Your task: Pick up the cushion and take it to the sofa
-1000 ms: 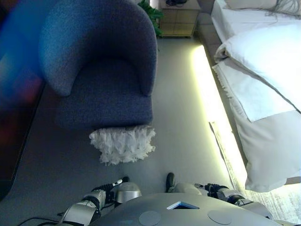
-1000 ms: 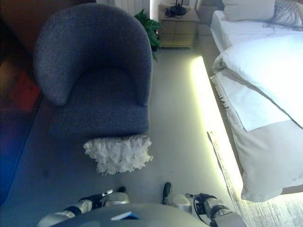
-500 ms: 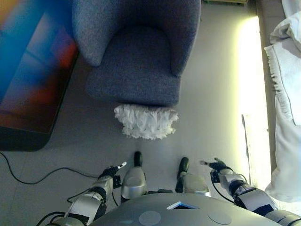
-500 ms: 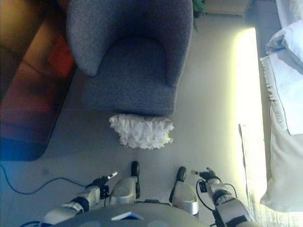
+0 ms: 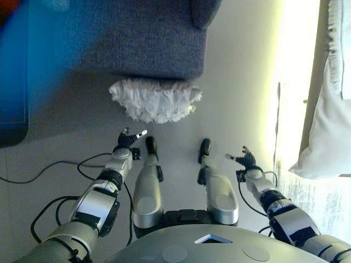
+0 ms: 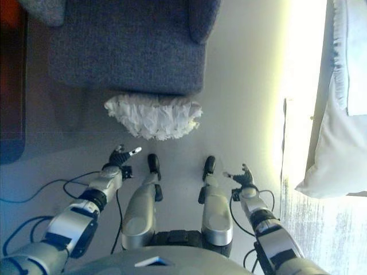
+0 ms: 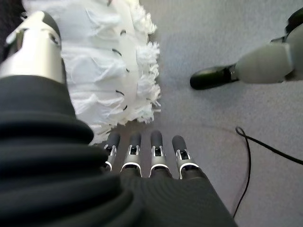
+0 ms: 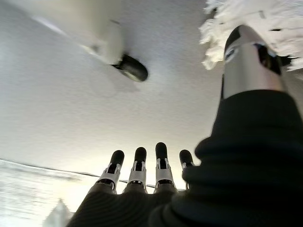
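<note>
A white fluffy cushion (image 5: 155,100) lies on the grey carpet against the front of a dark blue armchair (image 5: 148,38). My left hand (image 5: 127,140) hangs just in front of the cushion's left end, fingers straight and apart from it; the left wrist view shows the cushion (image 7: 106,66) close past my fingertips (image 7: 142,142). My right hand (image 5: 245,160) is lower right, well off the cushion, with fingers spread over bare carpet. Both hands are open and hold nothing.
A bed with white bedding (image 5: 329,115) runs along the right, with a lit strip (image 5: 285,66) at its base. A dark cabinet or screen (image 5: 13,71) stands at the left. A pale rug (image 5: 307,192) lies at lower right.
The camera has tipped down and closer: armchair and cushion slid up the picture. Both arms have stretched forward, the left hand now near the cushion.
</note>
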